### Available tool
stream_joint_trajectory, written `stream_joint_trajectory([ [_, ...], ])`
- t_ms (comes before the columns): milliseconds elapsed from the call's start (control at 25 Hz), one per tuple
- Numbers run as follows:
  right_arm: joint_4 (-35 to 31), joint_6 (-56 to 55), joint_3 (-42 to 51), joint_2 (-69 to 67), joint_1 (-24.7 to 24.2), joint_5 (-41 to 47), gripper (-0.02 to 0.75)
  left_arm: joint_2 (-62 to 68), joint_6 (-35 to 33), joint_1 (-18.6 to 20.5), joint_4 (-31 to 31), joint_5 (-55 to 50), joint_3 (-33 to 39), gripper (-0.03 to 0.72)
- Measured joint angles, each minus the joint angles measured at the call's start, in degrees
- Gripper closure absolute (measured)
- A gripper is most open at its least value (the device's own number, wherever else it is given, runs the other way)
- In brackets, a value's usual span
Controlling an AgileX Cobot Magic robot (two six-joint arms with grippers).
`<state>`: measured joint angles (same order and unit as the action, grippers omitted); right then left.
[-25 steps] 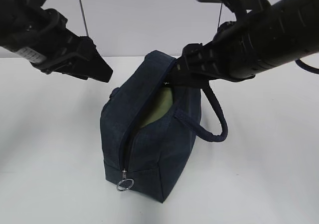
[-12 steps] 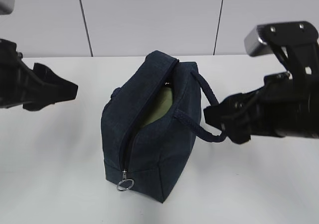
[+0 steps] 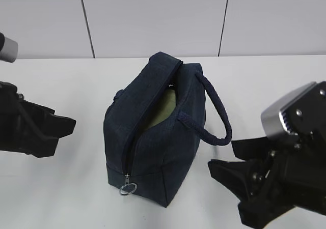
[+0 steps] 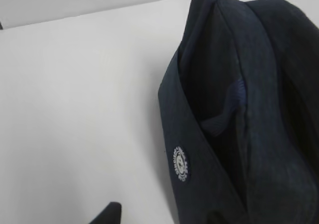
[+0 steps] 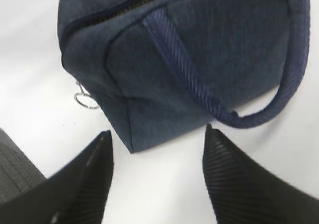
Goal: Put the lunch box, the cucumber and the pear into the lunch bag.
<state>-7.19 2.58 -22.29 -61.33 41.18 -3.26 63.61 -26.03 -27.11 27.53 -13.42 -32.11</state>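
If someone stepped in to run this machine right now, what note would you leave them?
Left pincer: off to the bag's left, holds nothing; its opening isn't visible.
Right pincer: open, empty, near the bag's front corner.
Lunch bag: upright on the table, zipper open, ring pull at its front end.
Lunch box: sage-green lid visible inside.
Cucumber, pear: not visible, presumably inside; check before closing.

lunch bag [image 3: 153, 137] stands on table [image 3: 76, 188], near middle, one end toward camera. zipper slit runs along top, parted. lunch box [image 3: 162, 108] sits inside bag, part of lid showing through slit. ring pull [image 3: 128, 189] hangs at near end of bag, low. cord handle [image 3: 214, 118] loops out on bag's right side. left gripper [image 3: 53, 130] left of bag, apart. right gripper [image 3: 229, 175] right of bag, nearer camera, apart. wall [image 3: 153, 15] behind table.
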Motion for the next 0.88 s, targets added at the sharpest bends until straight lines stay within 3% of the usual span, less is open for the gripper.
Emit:
stream_joint_trajectory([
  [240,5.32,-5.14,5.90,-0.01,0.00,-5.39,0.308,-2.53,-0.01,0.00,-0.69,5.28,3.93,0.373],
  [560,34.24,-28.09,7.11,-7.08,0.00,-23.76,0.310,-3.09,-0.01,0.00,-1.72,6.99,6.86,0.373],
  [880,41.36,-30.93,3.22,-27.47,0.00,-35.35,0.351,-3.09,-0.01,0.00,-1.85,7.46,6.86,0.376],
])
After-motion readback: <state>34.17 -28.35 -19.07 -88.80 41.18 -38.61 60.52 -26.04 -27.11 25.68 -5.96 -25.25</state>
